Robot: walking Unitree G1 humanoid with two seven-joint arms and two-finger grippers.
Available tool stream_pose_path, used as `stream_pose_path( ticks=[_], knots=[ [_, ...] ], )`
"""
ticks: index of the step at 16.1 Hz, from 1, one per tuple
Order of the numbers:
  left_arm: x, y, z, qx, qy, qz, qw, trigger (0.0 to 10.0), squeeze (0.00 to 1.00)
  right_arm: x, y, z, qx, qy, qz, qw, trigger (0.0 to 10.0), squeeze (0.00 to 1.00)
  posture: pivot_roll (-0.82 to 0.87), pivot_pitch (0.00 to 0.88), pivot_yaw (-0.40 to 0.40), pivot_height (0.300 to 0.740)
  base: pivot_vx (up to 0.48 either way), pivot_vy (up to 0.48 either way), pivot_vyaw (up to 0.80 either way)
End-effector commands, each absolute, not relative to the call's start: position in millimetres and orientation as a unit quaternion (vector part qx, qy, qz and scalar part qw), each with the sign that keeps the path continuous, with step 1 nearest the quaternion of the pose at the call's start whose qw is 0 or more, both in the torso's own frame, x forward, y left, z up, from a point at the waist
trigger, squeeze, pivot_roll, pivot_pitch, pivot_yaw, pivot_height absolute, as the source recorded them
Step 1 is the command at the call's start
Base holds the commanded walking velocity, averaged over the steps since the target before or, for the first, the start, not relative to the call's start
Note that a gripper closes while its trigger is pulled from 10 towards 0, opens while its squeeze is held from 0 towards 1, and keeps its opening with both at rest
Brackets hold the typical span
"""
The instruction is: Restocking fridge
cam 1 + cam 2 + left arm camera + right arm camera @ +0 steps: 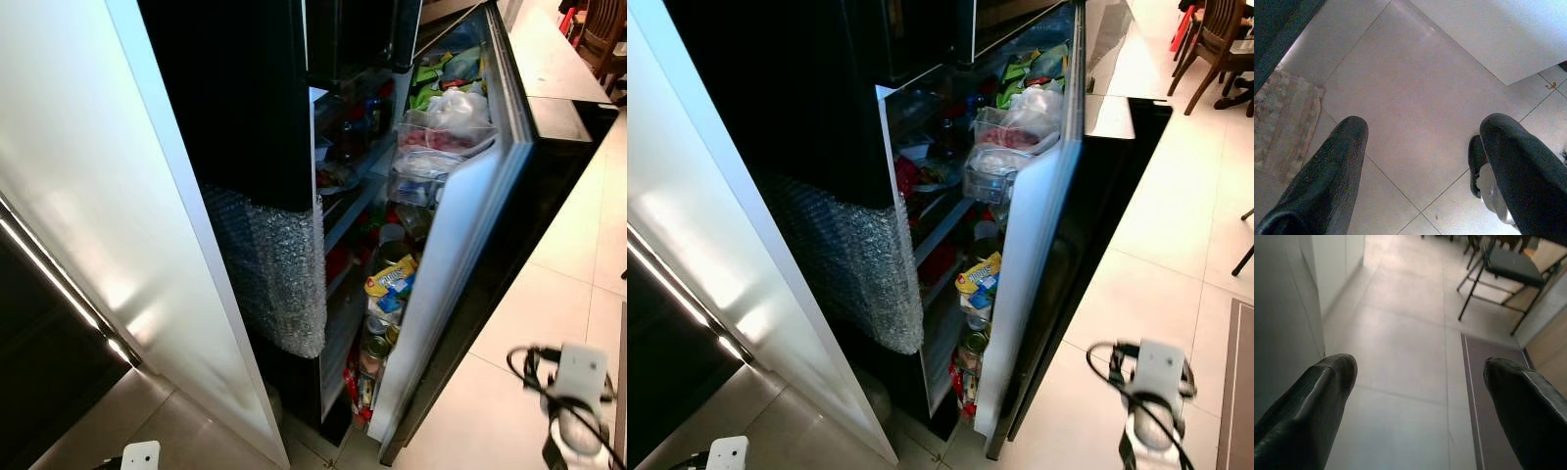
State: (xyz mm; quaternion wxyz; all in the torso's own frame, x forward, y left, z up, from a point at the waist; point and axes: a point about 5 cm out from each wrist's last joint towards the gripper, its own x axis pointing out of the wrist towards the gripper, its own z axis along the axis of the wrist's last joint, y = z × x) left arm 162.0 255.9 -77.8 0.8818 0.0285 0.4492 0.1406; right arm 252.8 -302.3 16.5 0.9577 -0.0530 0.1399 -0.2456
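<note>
Fridge (245, 117) stood dead ahead, black body, door (460, 245) swung open toward the robot's right, white inner liner facing in. Bubble wrap (274, 274) covered the lower part of the closed black panel on the left.

Door bins were packed: a clear tub (1004, 137) with something red inside near the top, a white plastic bag (1038, 106) over it, green packets (1024, 70) above that. Lower down sat a yellow packet (392, 276), then tins (372, 348) under it. Inner shelves (348, 186) held dark jars and a plate, too dim to identify further.

A white panel (118, 225) ran diagonally across the left of the head view, just beside the fridge.

Left hand (1420, 147): fingers (1332, 171) spread wide, nothing between them, pointed down at the tiled floor (1415, 88). A patterned mat (1283, 122) lay off to one side, and a dark shoe-like object (1476, 164) sat near the other finger.

Right hand (1418, 377): fingers (1312, 401) also wide apart and empty, aimed along the floor with a white cabinet side (1283, 308) next to it and a metal-legged chair (1503, 274) further off. A dark strip of mat (1493, 382) ran beside it.

Both arms hung low, well apart from the fridge. Right wrist unit (578, 377) with its black cable showed at the bottom right of the head view.
</note>
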Motion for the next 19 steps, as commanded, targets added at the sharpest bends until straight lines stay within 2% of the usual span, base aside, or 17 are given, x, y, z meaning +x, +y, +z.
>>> stream_pose_path(
  ticks=[1, 8, 11, 14, 19],
  knots=[
    [157.9, 258.8, -78.7, 0.032, 0.453, 0.145, 0.879, 10.0, 0.00, 266.6, -302.0, 32.3, -0.037, 0.098, -0.234, 0.967, 10.0, 0.00, -0.02, 0.000, 0.024, 0.740, 0.000, 0.000, 0.00],
    [158.6, 259.5, -78.2, 0.034, 0.453, 0.144, 0.879, 10.0, 0.00, 300.4, -281.2, 62.7, -0.005, 0.028, -0.138, 0.990, 10.0, 0.00, -0.02, 0.000, 0.029, 0.740, 0.000, 0.000, 0.00],
    [158.7, 259.4, -78.1, 0.034, 0.452, 0.143, 0.880, 10.0, 0.00, 312.7, -259.6, 70.8, 0.021, 0.005, -0.060, 0.998, 10.0, 0.00, -0.02, 0.000, 0.028, 0.740, 0.000, 0.000, 0.00],
    [158.4, 259.1, -78.3, 0.032, 0.451, 0.143, 0.880, 10.0, 0.00, 320.4, -245.4, 77.9, 0.019, -0.005, 0.002, 1.000, 10.0, 0.00, -0.02, 0.000, 0.026, 0.740, 0.000, 0.000, 0.00],
    [157.8, 258.7, -78.6, 0.033, 0.452, 0.141, 0.880, 10.0, 0.00, 329.1, -235.6, 90.8, 0.017, -0.027, 0.043, 0.999, 10.0, 0.00, -0.02, 0.000, 0.027, 0.740, 0.000, 0.000, 0.00]
  ],
)
